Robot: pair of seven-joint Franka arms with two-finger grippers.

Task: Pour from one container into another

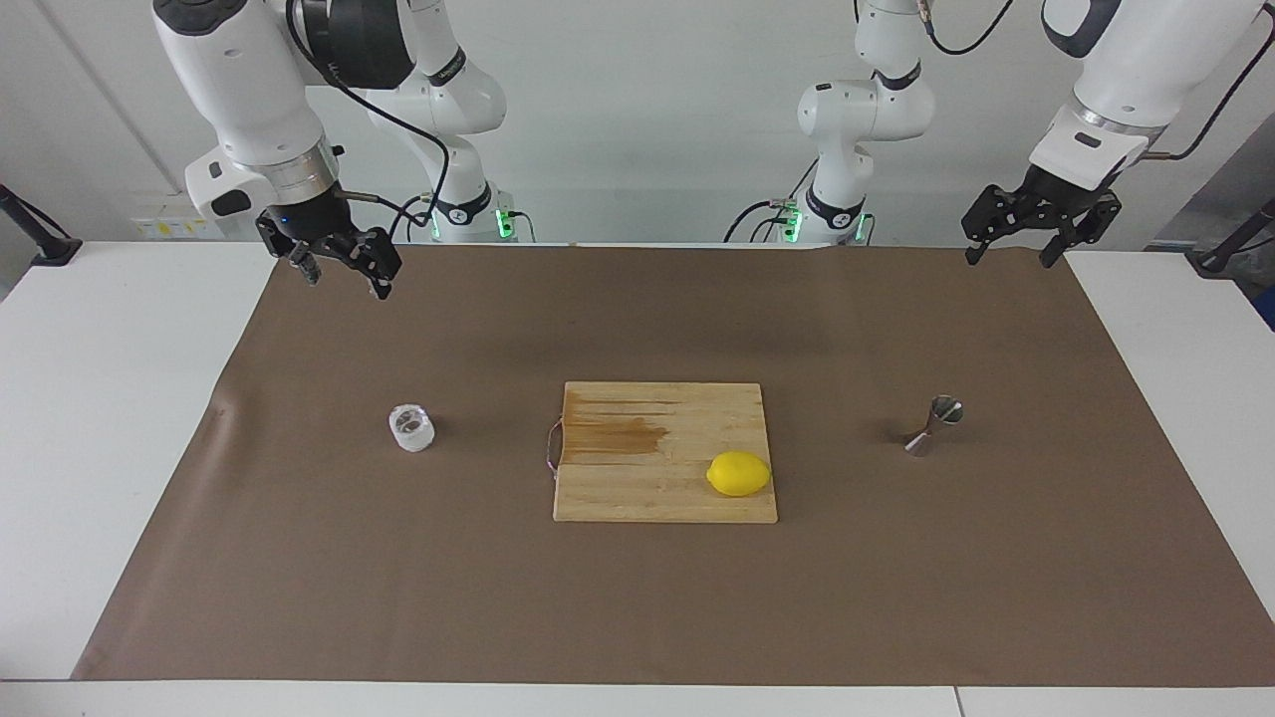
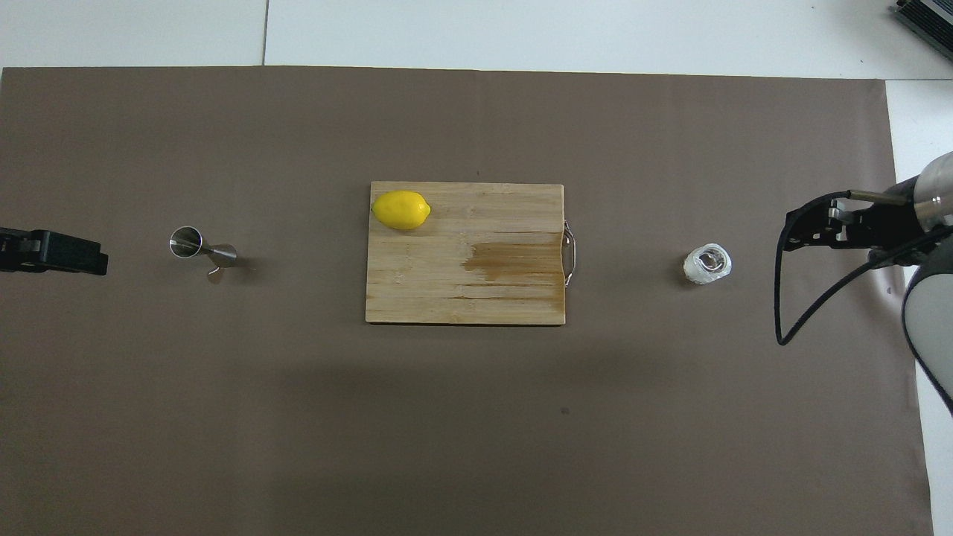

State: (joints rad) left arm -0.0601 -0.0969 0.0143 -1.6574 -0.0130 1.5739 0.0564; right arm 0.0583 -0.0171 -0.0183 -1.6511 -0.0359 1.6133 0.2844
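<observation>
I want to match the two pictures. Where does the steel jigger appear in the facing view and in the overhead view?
Facing view: the steel jigger stands on the brown mat at mid-height, toward the picture's right edge.
Overhead view: the jigger is at mid-height, toward the picture's left edge.
Shared landmark: the wooden cutting board in the middle; the jigger is on the side where the lemon lies.

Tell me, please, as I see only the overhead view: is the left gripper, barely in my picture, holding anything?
Observer: No. The left gripper hangs raised above the mat, fingers open and empty.
Operator: And the right gripper?
Observer: The right gripper is up in the air too, open, not touching the clear cup.
Operator: Is the jigger upright?
Observer: Yes, the jigger stands upright on the mat, untouched.
</observation>
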